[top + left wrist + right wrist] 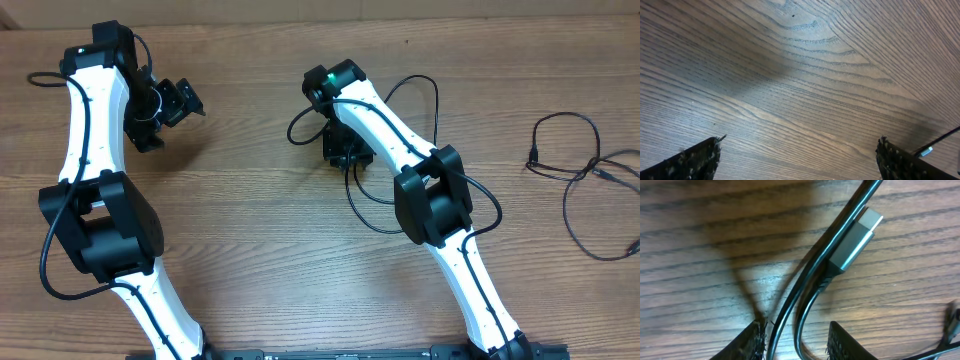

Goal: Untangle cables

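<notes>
In the overhead view one black cable [297,128] loops out beside my right gripper [345,152] at the table's middle. A second cable [575,200] lies in loose curves far right. In the right wrist view two strands of the cable [781,322] run between my right gripper's [797,342] fingertips. The jaws are partly closed, with a gap beside the right fingertip [845,345]. A grey metal plug [855,240] lies just ahead of them. My left gripper [188,100] stands wide open over bare wood, its fingers [695,160] far apart with nothing between.
A thin cord end with a small light tip [926,151] shows at the left wrist view's lower right. Another dark cord piece [952,322] lies at the right wrist view's right edge. The table [250,200] is brown wood grain.
</notes>
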`<state>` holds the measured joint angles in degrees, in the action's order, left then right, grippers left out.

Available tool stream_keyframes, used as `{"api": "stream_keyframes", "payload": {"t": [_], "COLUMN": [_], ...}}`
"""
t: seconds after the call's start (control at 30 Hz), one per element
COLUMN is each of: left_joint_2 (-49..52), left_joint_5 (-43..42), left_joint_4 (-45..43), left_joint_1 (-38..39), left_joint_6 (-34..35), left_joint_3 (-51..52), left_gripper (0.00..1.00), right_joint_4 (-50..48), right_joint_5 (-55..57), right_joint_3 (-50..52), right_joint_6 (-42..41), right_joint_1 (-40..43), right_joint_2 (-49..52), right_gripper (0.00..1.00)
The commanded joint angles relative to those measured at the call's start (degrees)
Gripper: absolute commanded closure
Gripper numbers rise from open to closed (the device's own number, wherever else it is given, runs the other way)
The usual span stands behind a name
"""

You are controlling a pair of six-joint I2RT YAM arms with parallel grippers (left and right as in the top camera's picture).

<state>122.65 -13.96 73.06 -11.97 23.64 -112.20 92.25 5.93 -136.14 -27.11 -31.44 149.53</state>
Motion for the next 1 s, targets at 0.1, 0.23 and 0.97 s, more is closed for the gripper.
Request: {"api": "stream_keyframes", "payload": {"t": [0.1,0.23,0.97], "left_joint_2": [-0.5,-0.5,-0.5], "left_joint_5": [-0.5,-0.5,-0.5], "left_joint_4": [0.0,0.0,0.0], "left_joint_1": [0.5,0.5,0.5], "left_joint_6": [0.2,0.2,0.2], "left_joint_3": [0.2,0.2,0.2], "left_gripper": [0.0,0.0,0.0], "right_joint_4": [-3.0,-4.2,-6.6], "right_joint_5": [-0.3,-0.3,-7.1], "right_joint_3": [5.7,8.8,9.4], "right_joint_6": [-1.0,-1.0,-0.9], "right_joint_1": [0.0,0.0,0.1], "right_joint_2": [0.5,0.5,0.5], "right_gripper": [0.6,0.69,0.67]}}
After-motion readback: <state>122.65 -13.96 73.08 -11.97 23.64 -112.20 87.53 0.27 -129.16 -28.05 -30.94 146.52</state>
